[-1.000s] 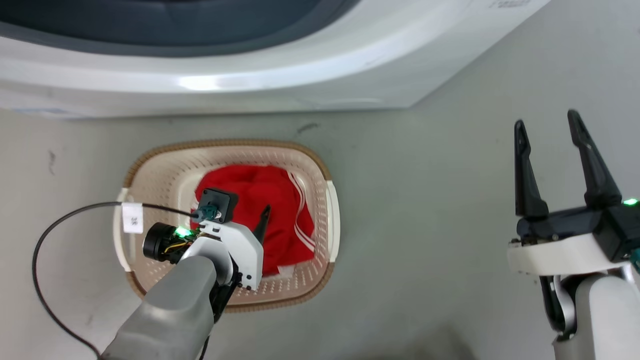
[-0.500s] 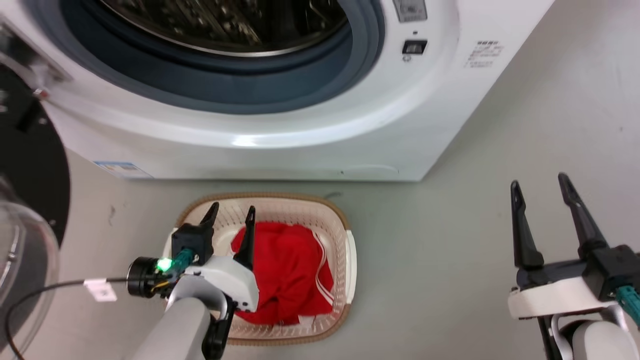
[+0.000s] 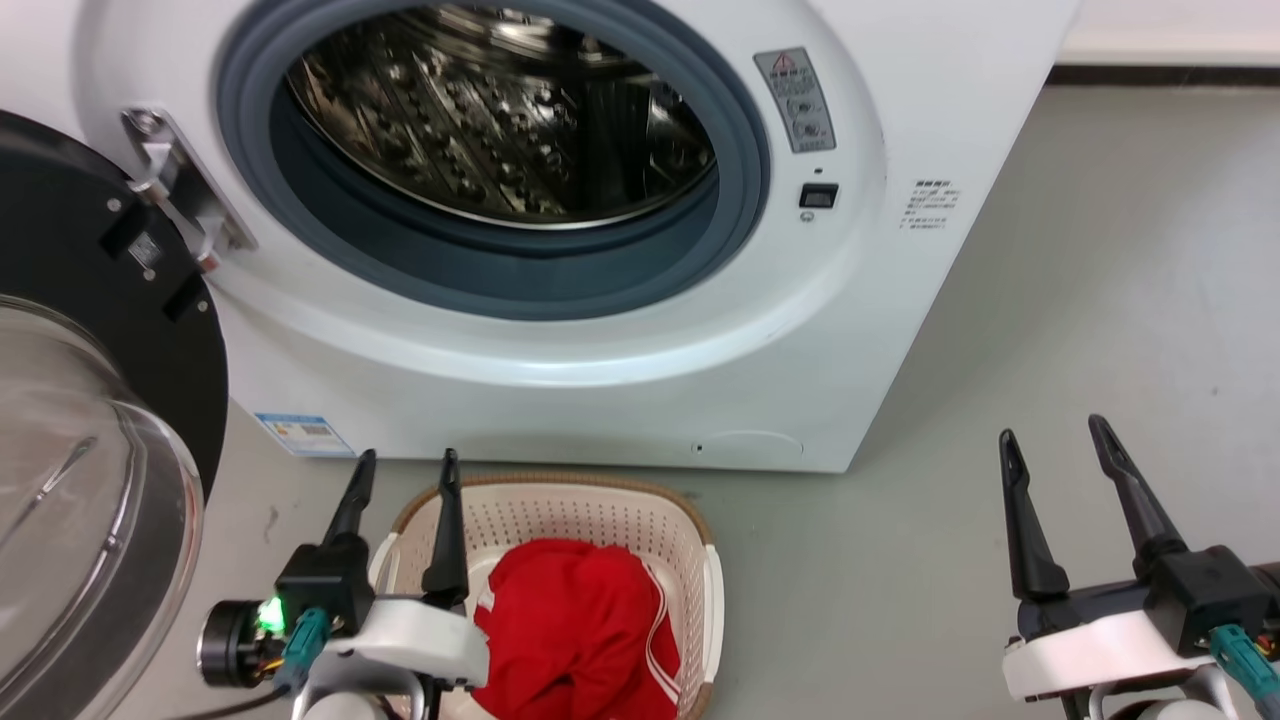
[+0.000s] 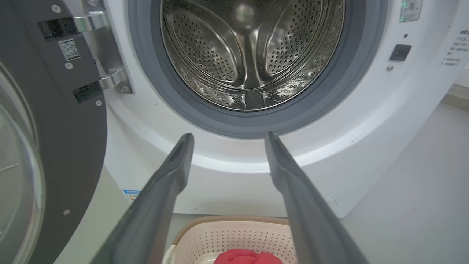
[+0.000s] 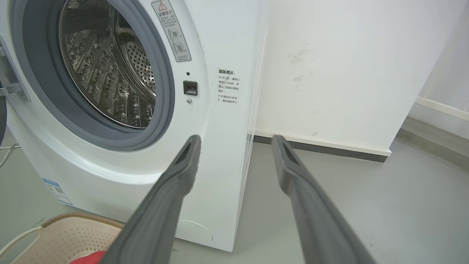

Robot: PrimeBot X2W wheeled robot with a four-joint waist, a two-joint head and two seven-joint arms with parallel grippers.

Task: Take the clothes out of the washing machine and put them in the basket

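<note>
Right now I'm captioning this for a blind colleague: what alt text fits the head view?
Red clothes lie in a cream basket on the floor before a white washing machine, its door open and the visible drum bare. The left gripper and right gripper are open, holding nothing.

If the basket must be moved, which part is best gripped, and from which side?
Probably the white handle on the right of the basket, from above with the right gripper: it juts from the rim, nothing covers it, and the open jaws could straddle it.

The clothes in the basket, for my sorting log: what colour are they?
The clothes are red with white stripes; head view shows it best.
</note>
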